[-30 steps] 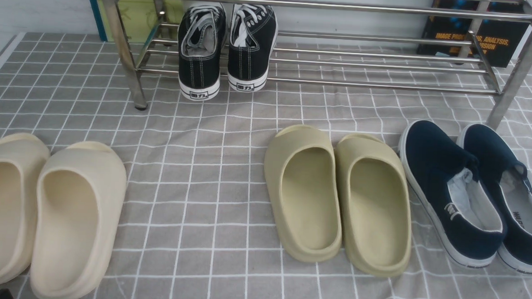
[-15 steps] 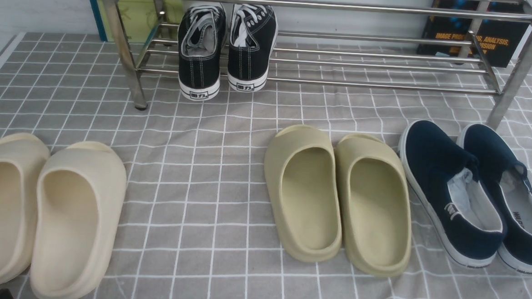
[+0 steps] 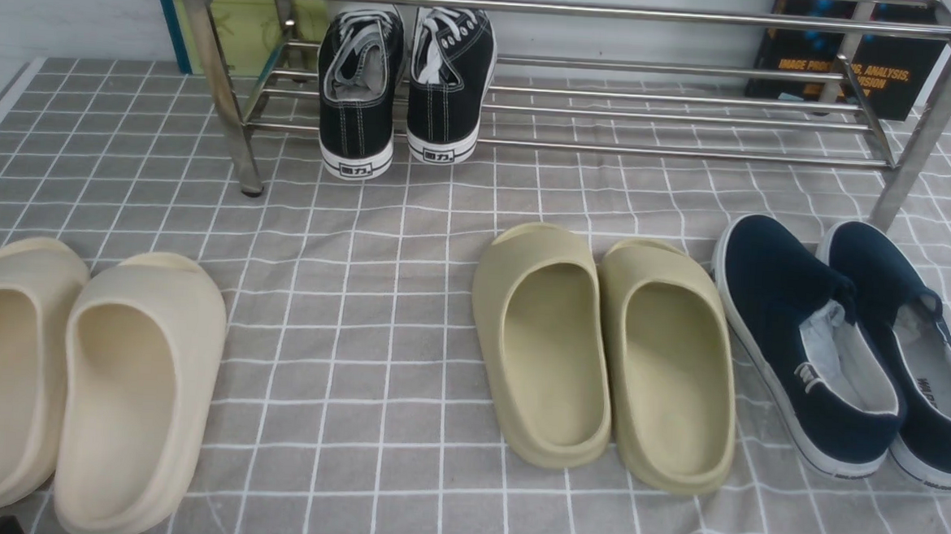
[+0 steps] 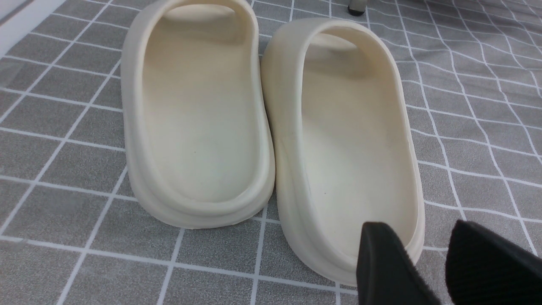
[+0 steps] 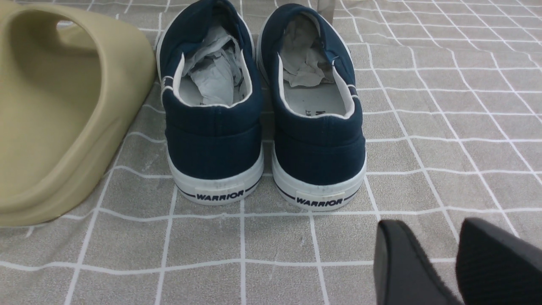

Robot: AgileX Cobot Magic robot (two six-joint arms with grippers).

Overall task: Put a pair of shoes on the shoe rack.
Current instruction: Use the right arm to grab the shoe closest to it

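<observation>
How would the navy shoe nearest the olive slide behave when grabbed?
The navy shoe has a canvas heel that likely flexes when pinched, though the crumpled paper inside may hold its shape. Its flat white sole suggests it won't roll.

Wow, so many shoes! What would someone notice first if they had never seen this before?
Three pairs sit in a row on the grey checked cloth: cream foam slides at the left, olive foam slides in the middle, navy-blue canvas slip-on sneakers with white soles at the right. Behind them stands a shiny silver metal shoe rack, with black lace-up sneakers with white laces on its lower bars, towards the left.
</observation>
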